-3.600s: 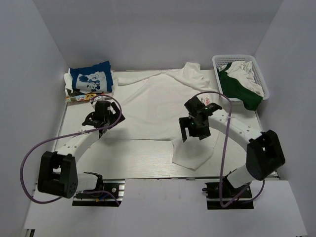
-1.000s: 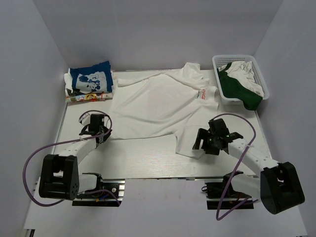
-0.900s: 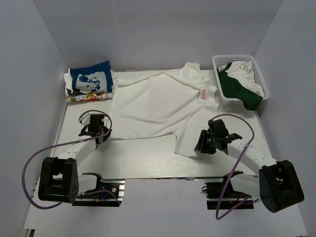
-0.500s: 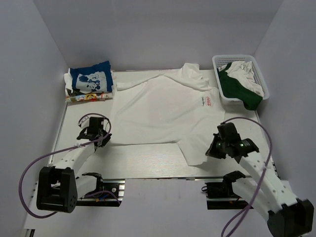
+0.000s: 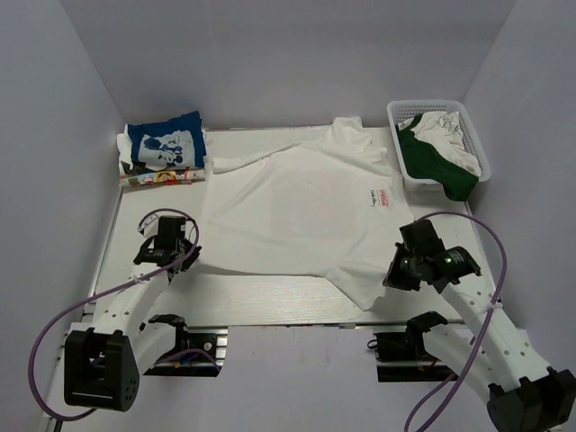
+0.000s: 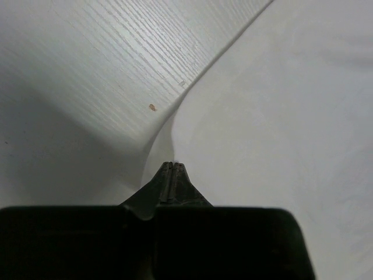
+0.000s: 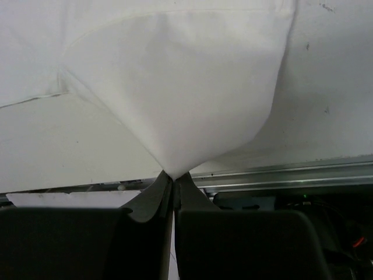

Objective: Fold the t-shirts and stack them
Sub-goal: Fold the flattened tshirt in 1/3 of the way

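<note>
The white t-shirt lies spread out over the middle of the table, a small red logo on its right side. My left gripper is shut on its near left hem corner; in the left wrist view the closed tips pinch the cloth edge. My right gripper is shut on the near right corner, and the cloth rises as a taut cone from the tips. The blue t-shirt with white cartoon print lies folded at the back left.
A white basket at the back right holds green and white clothes. A colourful folded piece lies under the blue shirt. White walls enclose the table. The metal rail of the near table edge lies just past my right gripper.
The right gripper shut on the shirt's near right corner and drew it further to the near right. The left gripper pulled its corner nearer. The shirt now lies flatter and wider.
</note>
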`<state>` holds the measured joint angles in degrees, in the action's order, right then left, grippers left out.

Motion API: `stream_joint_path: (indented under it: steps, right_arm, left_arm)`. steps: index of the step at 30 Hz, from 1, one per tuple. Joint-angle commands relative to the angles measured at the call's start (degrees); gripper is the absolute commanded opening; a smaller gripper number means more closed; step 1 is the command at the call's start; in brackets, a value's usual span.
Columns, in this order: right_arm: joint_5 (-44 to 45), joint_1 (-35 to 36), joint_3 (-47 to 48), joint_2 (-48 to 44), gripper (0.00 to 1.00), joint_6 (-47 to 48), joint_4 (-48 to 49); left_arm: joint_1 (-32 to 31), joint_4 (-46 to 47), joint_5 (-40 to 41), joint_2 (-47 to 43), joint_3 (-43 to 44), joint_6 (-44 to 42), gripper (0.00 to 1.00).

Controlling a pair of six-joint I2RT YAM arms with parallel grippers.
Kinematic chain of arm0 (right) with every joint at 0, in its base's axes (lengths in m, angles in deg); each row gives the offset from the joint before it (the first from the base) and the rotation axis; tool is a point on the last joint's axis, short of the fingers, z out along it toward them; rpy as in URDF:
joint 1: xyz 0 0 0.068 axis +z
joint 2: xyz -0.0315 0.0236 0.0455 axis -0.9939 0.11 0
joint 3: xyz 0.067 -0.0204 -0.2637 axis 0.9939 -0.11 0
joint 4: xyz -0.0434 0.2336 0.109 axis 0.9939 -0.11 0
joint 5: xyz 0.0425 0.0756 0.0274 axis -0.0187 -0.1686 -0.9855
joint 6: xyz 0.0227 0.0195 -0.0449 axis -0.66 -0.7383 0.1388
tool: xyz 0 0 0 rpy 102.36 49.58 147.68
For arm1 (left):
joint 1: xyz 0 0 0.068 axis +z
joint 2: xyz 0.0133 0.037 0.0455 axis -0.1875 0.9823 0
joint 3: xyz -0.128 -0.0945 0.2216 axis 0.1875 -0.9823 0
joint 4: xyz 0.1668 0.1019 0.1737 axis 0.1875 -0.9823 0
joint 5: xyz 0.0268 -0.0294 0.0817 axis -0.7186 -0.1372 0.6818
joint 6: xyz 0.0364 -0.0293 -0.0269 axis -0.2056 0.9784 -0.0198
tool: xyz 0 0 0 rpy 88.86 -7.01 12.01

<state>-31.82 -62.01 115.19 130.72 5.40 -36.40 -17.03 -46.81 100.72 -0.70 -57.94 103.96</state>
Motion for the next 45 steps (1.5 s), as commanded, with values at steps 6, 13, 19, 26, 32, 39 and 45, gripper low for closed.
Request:
stream_joint_path:
  steps: [6,13,19,26,32,39,45]
  right_arm:
    - [5.68,-0.49,6.37,10.86,0.0,2.3,17.12]
    - [8.95,-1.72,16.91,22.99,0.0,5.46,21.01]
    - [10.44,-4.09,23.68,34.93,0.0,6.52,28.74]
    - [10.18,-8.04,37.91,52.26,0.09,10.29,29.98]
    - [3.16,-9.54,54.52,69.58,0.83,14.68,26.21]
    - [-2.65,-7.7,31.55,57.56,0.9,17.95,35.42]
    - [-4.5,-7.43,18.95,48.15,0.9,17.6,39.46]
  left_arm:
    - [0.33,3.43,-0.14,5.21,5.12,0.54,0.0]
    - [0.86,4.93,4.93,15.32,13.99,1.76,0.0]
    - [1.38,3.18,7.49,28.42,23.84,1.77,0.0]
    - [2.44,3.96,9.78,41.41,33.42,2.38,0.0]
    - [2.97,-1.56,13.29,46.45,42.29,1.77,1.0]
    - [3.49,0.44,10.42,36.71,36.61,-2.35,1.0]
    - [2.35,8.62,2.5,26.96,24.83,-6.67,1.0]
